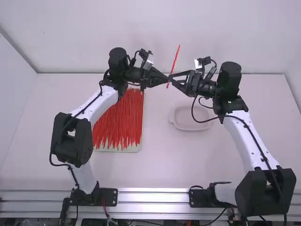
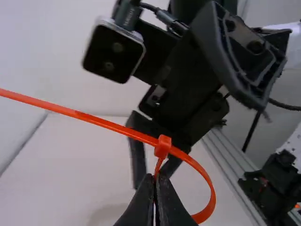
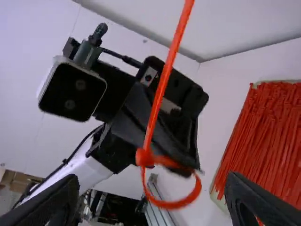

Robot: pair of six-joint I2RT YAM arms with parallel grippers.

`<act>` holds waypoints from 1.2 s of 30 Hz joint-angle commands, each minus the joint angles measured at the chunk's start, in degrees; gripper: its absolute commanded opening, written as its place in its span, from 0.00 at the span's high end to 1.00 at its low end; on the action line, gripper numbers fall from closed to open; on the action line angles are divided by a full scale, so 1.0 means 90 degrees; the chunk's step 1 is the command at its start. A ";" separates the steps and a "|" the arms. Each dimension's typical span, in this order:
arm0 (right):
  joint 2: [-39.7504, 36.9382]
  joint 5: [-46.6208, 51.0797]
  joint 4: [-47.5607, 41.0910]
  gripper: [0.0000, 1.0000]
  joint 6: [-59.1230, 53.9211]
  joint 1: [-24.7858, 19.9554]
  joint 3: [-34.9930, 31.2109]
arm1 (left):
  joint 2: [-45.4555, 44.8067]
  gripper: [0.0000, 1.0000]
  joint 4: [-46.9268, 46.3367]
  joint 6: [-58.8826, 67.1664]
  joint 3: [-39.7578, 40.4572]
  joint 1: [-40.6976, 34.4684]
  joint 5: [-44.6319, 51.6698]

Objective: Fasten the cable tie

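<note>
Left pincer (image 1: 161,80) and right pincer (image 1: 176,81) are held in the air above the white table (image 1: 188,155). Left is clenched on the red cable tie (image 1: 174,60), which is looped through its head, tail pointed upward; right is spread open just beside it.

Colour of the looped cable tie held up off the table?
Orange-red. The cable tie shows best in the left wrist view.

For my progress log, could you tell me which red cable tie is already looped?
The tie pinched in the left hand loops through its own head; the pile on the tray lies straight.
</note>
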 commanded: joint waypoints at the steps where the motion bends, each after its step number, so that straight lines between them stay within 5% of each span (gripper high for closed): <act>1: -0.0092 0.0068 0.0041 0.21 -0.0034 -0.0005 0.0165 | 0.0000 0.98 0.0005 -0.0090 -0.0007 -0.0087 0.0233; 6: -0.0092 0.0078 0.0041 0.29 -0.0036 -0.0007 0.0165 | 0.0000 0.98 -0.0104 -0.0087 -0.0019 -0.0124 0.0423; 15: -0.0092 0.0080 0.0163 0.65 -0.0024 -0.0083 0.0165 | 0.0000 0.98 -0.0068 -0.0017 -0.0250 -0.0121 0.0474; 24: -0.0092 0.0121 0.0182 0.67 -0.0029 -0.0075 0.0165 | 0.0000 0.98 0.0223 -0.0044 -0.0352 -0.0121 0.0474; 31: -0.0092 0.0121 0.0182 1.00 -0.0032 -0.0075 0.0165 | 0.0000 0.98 0.0695 -0.0214 -0.0352 -0.0177 0.0476; 36: -0.0092 0.0119 0.0180 1.00 -0.0041 -0.0075 0.0165 | 0.0000 0.98 0.0617 -0.0209 -0.0352 -0.0214 0.0238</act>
